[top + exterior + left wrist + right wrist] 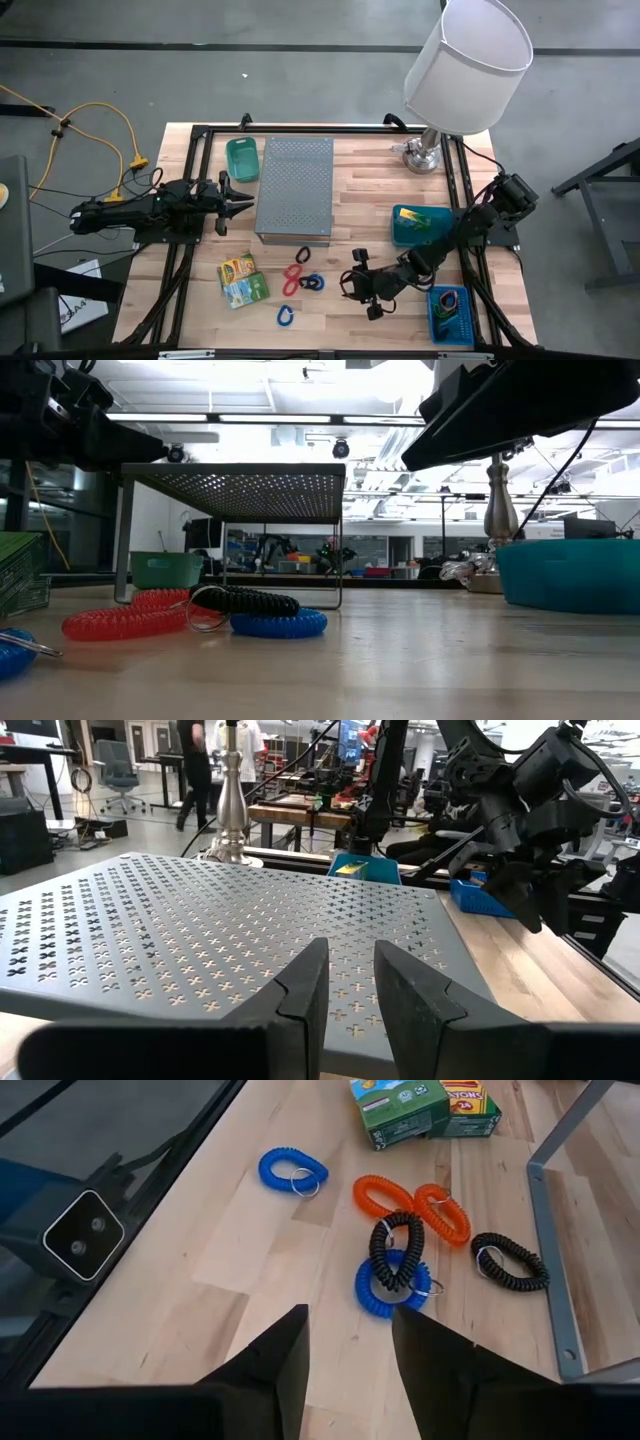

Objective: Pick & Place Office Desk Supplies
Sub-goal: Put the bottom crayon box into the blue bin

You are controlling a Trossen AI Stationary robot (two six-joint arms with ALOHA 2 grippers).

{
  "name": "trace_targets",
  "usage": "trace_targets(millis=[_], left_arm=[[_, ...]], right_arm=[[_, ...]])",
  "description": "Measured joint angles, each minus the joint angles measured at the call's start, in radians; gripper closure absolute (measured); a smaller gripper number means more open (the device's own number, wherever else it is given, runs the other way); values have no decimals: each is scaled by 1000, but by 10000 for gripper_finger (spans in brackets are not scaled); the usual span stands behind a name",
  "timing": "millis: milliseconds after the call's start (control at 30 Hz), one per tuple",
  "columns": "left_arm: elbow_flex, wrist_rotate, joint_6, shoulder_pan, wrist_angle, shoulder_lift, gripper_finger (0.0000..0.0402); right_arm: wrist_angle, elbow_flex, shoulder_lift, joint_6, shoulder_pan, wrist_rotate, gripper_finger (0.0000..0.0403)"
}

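Worktop (pixel 380 180) holds six coil bands: two blue (pixel 292 1169), two red (pixel 383 1193), two black (pixel 397 1248). Both hands narrowly parted, empty.

My right tool (pixel 345 1370) has dark fingers, and it hangs over a pale blond wooden plank surface (pixel 250 1270). Near the frame's centre lie two orange-red coiled loops (pixel 380 1192), one blue coil under a black coil (pixel 397 1250), and another black coil (pixel 510 1260) to the right. A lone blue coil (pixel 290 1168) sits upper left. Green and yellow printed packets (pixel 400 1108) fill the top edge.
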Motion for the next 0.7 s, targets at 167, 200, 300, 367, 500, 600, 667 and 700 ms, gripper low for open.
trace_targets(millis=[167,200,300,367,500,600,667,700], left_arm=[[0,0,0,0,0,0,323],[0,0,0,0,0,0,323],[0,0,0,0,0,0,323],[0,0,0,0,0,0,323],[0,0,0,0,0,0,323],[0,0,0,0,0,0,323],[0,0,0,0,0,0,323],[0,0,0,0,0,0,323]], right_arm=[[0,0,0,0,0,0,270],[0,0,0,0,0,0,270],[0,0,0,0,0,0,270],[0,0,0,0,0,0,270],[-4,0,-1,1,-5,103,270],[-5,0,-1,0,-22,116,270],[2,-1,-1,0,-30,105,270],[2,-1,-1,0,-33,101,270]])
